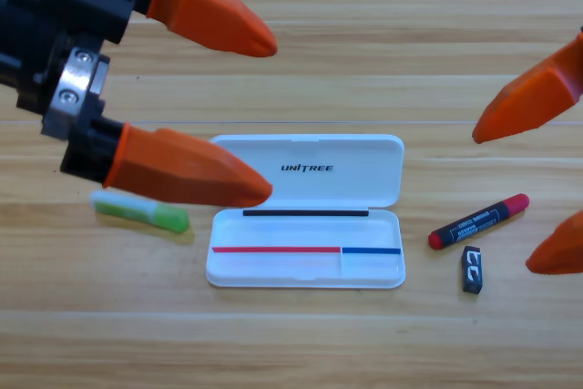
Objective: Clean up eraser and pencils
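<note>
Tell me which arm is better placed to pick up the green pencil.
Left. Its gripper hangs open beside the green pencil, left of the white case; the right gripper waits at the opposite edge.

A: How many pencils are there?
B: Two: one pale green stick and one black pen with red ends
A: Erasers?
B: One small black eraser
A: Cases?
B: One white case, lying open
A: Grippers?
B: Two: the left gripper and the right gripper, each showing two orange jaws, above one wooden table
</note>
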Controlling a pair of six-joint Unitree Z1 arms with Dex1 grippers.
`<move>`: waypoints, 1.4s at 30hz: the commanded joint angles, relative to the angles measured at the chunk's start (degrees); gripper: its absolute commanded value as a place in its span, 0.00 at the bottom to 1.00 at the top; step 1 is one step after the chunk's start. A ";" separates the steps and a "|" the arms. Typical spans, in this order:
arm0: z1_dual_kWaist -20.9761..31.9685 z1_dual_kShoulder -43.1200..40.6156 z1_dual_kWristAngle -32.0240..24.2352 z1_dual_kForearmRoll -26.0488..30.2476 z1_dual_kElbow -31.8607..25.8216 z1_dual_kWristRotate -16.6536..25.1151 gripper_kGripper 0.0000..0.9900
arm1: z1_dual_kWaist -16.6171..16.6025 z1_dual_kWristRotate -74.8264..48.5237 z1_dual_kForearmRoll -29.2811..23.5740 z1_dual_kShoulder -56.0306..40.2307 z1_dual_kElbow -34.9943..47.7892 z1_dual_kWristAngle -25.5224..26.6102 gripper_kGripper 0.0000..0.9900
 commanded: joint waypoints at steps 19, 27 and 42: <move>5.50 2.33 14.08 0.21 -0.99 0.06 0.99 | 1.04 12.56 -1.09 1.08 3.02 -17.24 0.99; 24.31 3.91 11.53 -5.32 -0.11 3.67 0.99 | -2.38 30.22 1.28 13.56 -2.78 -29.54 0.99; 38.72 23.42 9.77 -3.57 0.68 38.74 0.90 | -1.86 58.00 3.74 27.88 -5.07 -39.56 0.99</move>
